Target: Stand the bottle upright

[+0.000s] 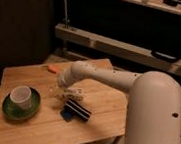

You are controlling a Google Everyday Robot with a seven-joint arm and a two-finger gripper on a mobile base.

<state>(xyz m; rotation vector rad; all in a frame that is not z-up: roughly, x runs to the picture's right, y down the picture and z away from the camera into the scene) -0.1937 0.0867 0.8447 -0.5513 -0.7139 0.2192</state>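
My gripper (63,91) hangs low over the wooden table (35,129), between white cup (20,96) and black block (76,110). Whether it is parted or clamped, I can't tell.

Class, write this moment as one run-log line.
tool: low over the table, beside the black striped block | bottle: at the tool, pose unclear | white cup: on green plate, left

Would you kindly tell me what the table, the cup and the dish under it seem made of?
Table: light wood, matte; plank seams show. Cup: plain white, perhaps plastic or paper. Dish: green with a slight sheen, maybe glazed ceramic or plastic. The end effector hangs low over the table's middle.
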